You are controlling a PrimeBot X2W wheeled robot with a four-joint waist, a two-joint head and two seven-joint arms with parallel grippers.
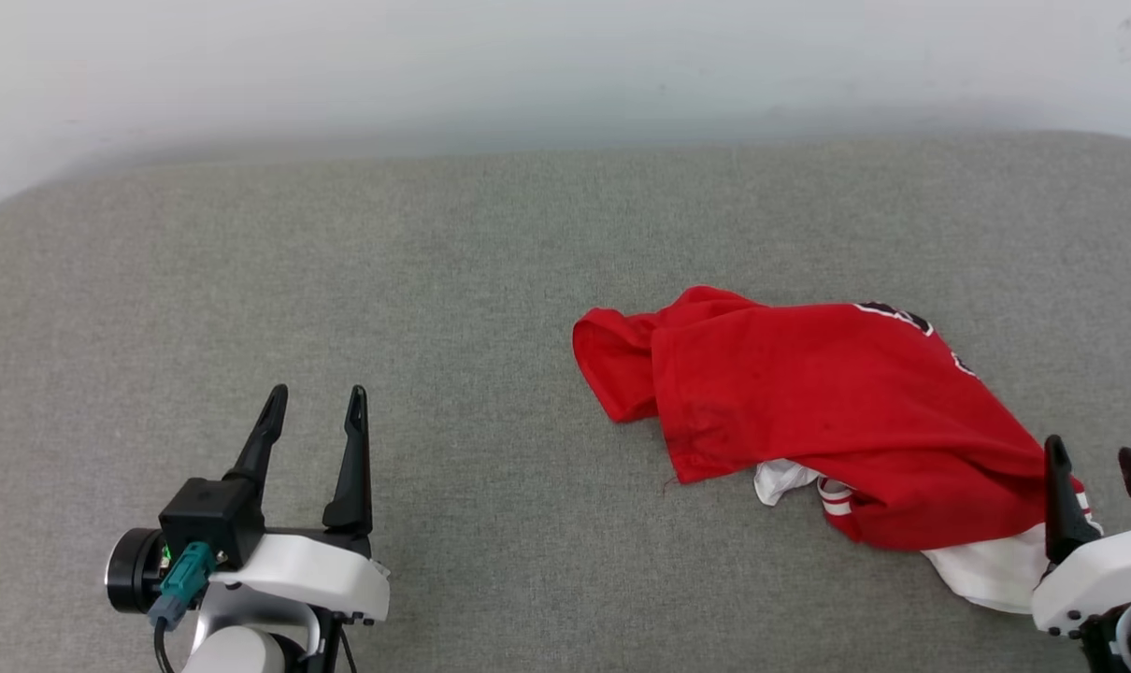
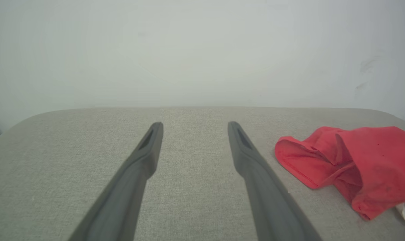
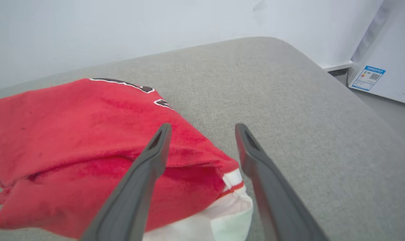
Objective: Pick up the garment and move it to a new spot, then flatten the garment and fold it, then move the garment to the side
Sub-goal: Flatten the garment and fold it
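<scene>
Red cloth with white sleeves, the shirt [image 1: 808,402] lies crumpled on the right side of a grey woven surface [image 1: 341,280], toward its near edge. In the head view it is a rumpled heap. A red fold sticks out to the left, and black, white-edged print peeks over the far right edge. A white sleeve with red stripes spills out from under the near side.

The right wrist view brings the shirt [image 3: 72,134] close and shows the striped trim and white sleeve at its near right corner. That corner lies between the fingers of the right gripper [image 3: 203,126]. These fingers stand well apart, one over red cloth and the other over bare surface, and they clamp nothing. This view also takes in a white cabinet [image 3: 390,50] with a blue label [image 3: 370,78] past the right end of the surface.

From the head, the right gripper [image 1: 1092,449] sits at the shirt's near right corner, and one finger hides a strip of cloth.

The left gripper [image 1: 318,393] is far to the left over bare surface, fingers spread and empty. Its wrist view looks along that gripper [image 2: 194,125] and shows the shirt [image 2: 356,164] off to the right, with a stitched red hem and a scrap of white. A white wall [image 1: 565,65] rises behind the far edge.
</scene>
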